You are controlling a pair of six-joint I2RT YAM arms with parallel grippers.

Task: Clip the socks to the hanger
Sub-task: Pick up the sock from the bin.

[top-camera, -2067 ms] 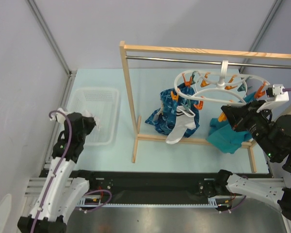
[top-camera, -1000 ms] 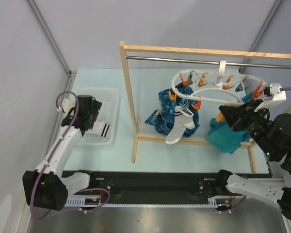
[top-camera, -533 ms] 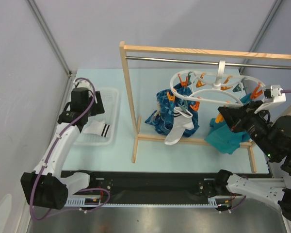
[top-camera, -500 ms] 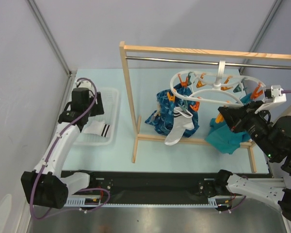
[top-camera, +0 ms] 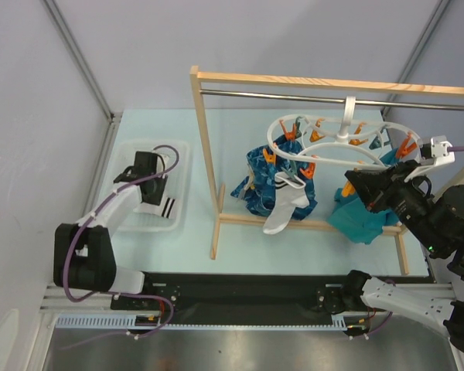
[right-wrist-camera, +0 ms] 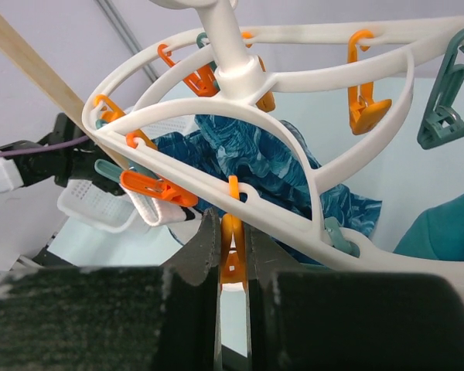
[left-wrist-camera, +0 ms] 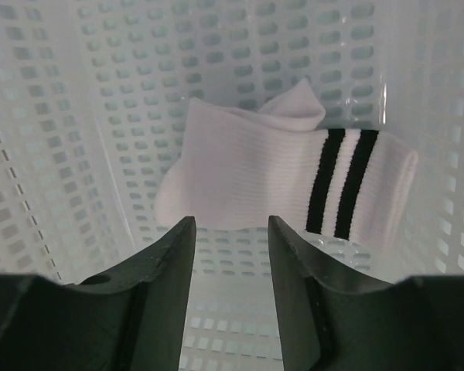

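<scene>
Left side: the left gripper (left-wrist-camera: pixel 230 226) is down inside the basket (left-wrist-camera: pixel 54 116), jaws apart with nothing between them, tips just short of the loose sock (left-wrist-camera: pixel 278 182), which lies flat on the basket floor. Risk here: the sock is limp ribbed knit, white with two black cuff stripes, so a shallow pinch may take only the top layer or slide off. The tips could also snag in the perforated floor grid. The basket is light translucent plastic and may lift or skid with the pull. Centre: the wooden rack (top-camera: pixel 203 154). The hung sock (top-camera: pixel 282 205) dangles from the hanger (top-camera: pixel 342 135), just in front of the blue patterned cloth (top-camera: pixel 257 166). The hanger is hard white plastic, an oval double ring, hooked over the metal rail (top-camera: pixel 294 97), so probably free to swing. Right side: the right gripper (right-wrist-camera: pixel 230 232) is clamped on an orange clip (right-wrist-camera: pixel 232 263) under the ring. Risk: the small smooth clip may slip from the pinch, or the hanger may sway and pull away
</scene>
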